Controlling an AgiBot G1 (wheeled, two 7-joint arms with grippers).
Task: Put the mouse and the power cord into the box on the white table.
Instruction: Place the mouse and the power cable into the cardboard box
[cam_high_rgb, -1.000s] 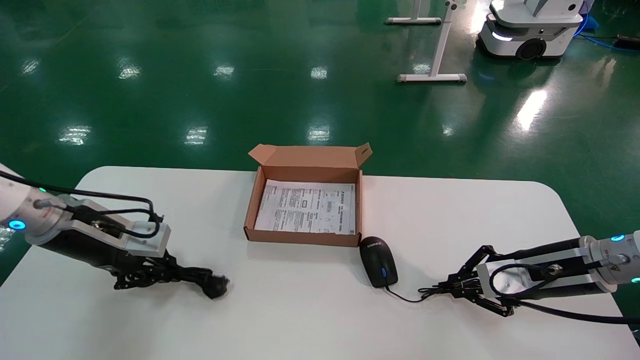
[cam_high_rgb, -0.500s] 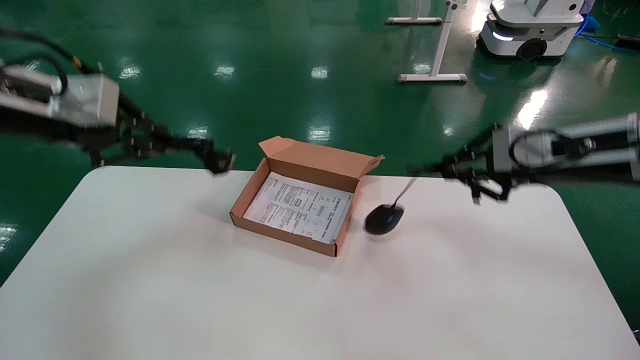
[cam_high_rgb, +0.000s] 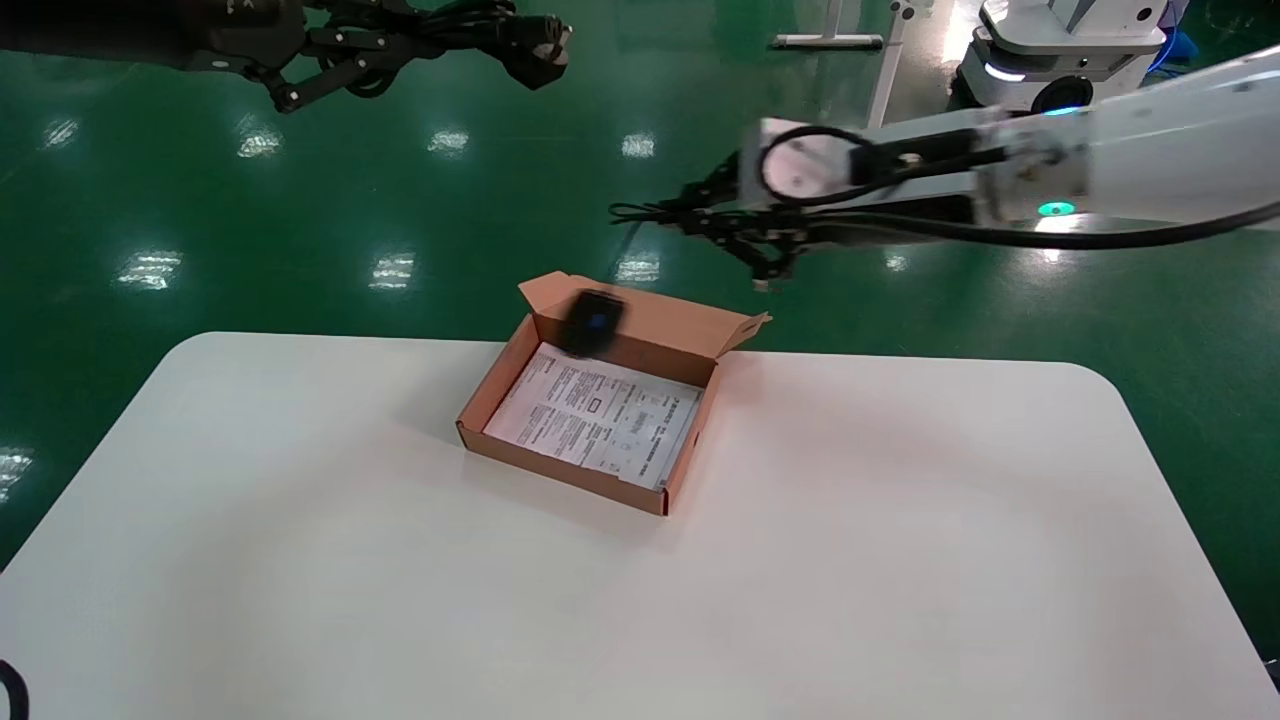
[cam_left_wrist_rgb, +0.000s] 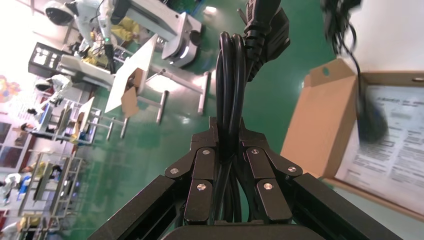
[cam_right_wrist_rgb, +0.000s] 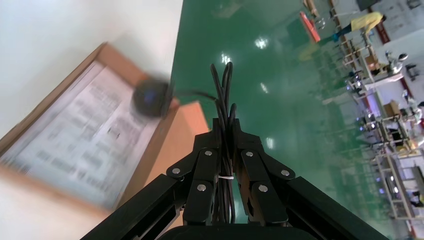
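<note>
My left gripper is high up and well off to the left of the box, out past the far edge of the table. Its fingers are clamped on the cord, a bundle of thick black cable running out between them; the chunky plug at its end sticks out toward the middle. From my left wrist the cord rises straight out of the closed gripper.

My right gripper is raised beyond the far side of the box, fingers closed on the bunched thin cable of the mouse. The mouse hangs from that cable, in the air over the far left corner of the box, just in front of the upright lid flap. From my right wrist the mouse shows dark and blurred over the box's far edge, the cable looping back to my gripper.

The box sits open on the table, turned at a slant, with the printed sheet on its bottom.
</note>
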